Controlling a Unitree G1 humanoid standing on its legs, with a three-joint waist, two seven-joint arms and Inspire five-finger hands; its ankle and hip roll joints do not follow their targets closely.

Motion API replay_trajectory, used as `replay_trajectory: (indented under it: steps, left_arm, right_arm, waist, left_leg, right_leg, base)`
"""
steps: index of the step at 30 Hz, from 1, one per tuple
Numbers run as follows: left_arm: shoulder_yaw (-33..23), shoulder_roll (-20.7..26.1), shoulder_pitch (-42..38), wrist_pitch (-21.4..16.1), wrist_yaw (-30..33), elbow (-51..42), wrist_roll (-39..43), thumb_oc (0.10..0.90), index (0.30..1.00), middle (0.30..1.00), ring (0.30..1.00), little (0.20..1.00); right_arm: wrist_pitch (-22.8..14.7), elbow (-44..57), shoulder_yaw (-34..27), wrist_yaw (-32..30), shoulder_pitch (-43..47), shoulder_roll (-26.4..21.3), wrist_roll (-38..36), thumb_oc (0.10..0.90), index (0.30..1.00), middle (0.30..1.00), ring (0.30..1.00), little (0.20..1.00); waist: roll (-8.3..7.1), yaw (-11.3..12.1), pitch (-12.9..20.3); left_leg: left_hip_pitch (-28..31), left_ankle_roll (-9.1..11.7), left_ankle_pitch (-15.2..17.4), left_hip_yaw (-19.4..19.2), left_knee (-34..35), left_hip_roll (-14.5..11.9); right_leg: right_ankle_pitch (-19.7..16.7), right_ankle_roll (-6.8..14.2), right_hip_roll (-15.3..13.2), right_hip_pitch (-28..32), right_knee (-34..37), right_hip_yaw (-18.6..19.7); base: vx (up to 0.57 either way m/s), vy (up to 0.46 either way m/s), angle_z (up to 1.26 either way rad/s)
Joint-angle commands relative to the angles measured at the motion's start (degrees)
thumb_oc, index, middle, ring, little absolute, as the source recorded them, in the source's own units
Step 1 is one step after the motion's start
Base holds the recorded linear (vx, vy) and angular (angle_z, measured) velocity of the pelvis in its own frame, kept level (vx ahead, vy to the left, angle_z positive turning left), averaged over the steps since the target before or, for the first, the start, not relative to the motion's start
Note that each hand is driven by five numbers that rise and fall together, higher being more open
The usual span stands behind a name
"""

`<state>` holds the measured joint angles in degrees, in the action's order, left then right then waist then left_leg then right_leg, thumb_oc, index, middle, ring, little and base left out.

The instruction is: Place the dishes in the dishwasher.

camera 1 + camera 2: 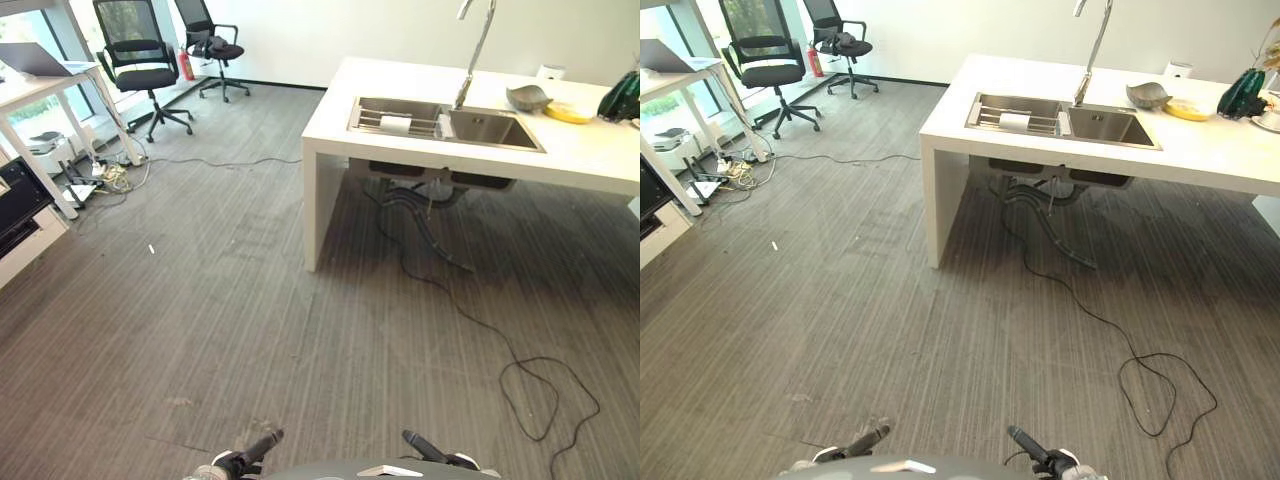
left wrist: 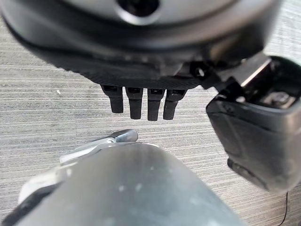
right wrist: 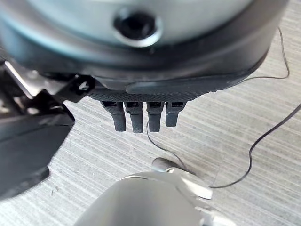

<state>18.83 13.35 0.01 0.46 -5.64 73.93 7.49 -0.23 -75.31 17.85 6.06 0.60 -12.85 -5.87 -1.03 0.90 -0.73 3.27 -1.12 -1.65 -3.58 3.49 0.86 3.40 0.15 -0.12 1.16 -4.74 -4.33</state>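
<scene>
Far ahead on the right stands a white counter (image 1: 400,85) with a steel sink (image 1: 492,129) and a tall tap (image 1: 478,45). A white cup-like dish (image 1: 396,124) lies on the rack in the sink's left basin. On the counter behind the sink sit a grey bowl (image 1: 527,97), a yellow plate (image 1: 568,112) and a dark green object (image 1: 622,98). My left hand (image 1: 255,450) and right hand (image 1: 428,448) hang low at the near edge, far from the counter. In the wrist views the left fingers (image 2: 141,101) and right fingers (image 3: 141,115) hang straight over the carpet, holding nothing.
Grey carpet lies between me and the counter. Hoses (image 1: 420,215) hang under the sink. Two black office chairs (image 1: 140,60) (image 1: 212,45) stand at the back left beside a red extinguisher (image 1: 186,65). A white desk (image 1: 40,88) with floor cables (image 1: 105,175) is at the left.
</scene>
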Motion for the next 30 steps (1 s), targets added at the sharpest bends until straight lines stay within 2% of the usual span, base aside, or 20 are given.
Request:
replay_trajectory:
  steps: [1, 14, 30]
  left_arm:
    - [-0.9, -4.8, -6.3, -2.1, -1.0, 1.3, -0.7, 0.800, 0.900, 0.900, 0.900, 0.900]
    - [-1.3, -4.2, -6.1, -2.3, 2.2, 2.4, -4.0, 0.800, 0.900, 0.900, 0.900, 0.900]
    - [-2.4, -3.5, -5.8, -2.3, 3.2, 3.6, -5.3, 0.800, 0.900, 0.900, 0.900, 0.900]
  right_arm:
    - [-0.4, -2.1, -1.4, -0.1, 4.3, -1.0, -0.3, 0.800, 0.900, 0.900, 0.900, 0.900]
    - [-1.6, -0.6, -0.9, -2.5, 4.8, -1.1, 0.4, 0.800, 0.900, 0.900, 0.900, 0.900]
    - [-1.7, -2.1, -2.6, -3.2, 3.6, -0.9, -1.2, 0.800, 0.900, 0.900, 0.900, 0.900]
  waist:
    - [0.13, -0.6, -4.4]
    - [0.25, -0.8, -3.9]
    - [0.28, -1.6, -3.0]
  left_leg:
    - [4.8, 3.8, 2.9, -2.3, 1.5, -1.3]
    - [5.2, 3.9, 2.9, -2.5, 1.5, -1.4]
    - [5.7, 3.9, 3.2, -3.1, 1.5, -1.7]
  right_leg:
    - [-2.2, 5.9, -1.6, 7.2, 9.3, -0.5]
    - [-2.1, 5.8, -1.4, 7.6, 9.6, 0.1]
    - [-2.1, 5.7, -1.0, 7.8, 9.7, 1.0]
  base:
    - [-0.01, -0.010, 0.06]
    - [0.00, -0.007, -0.02]
    - [0.00, -0.014, -0.02]
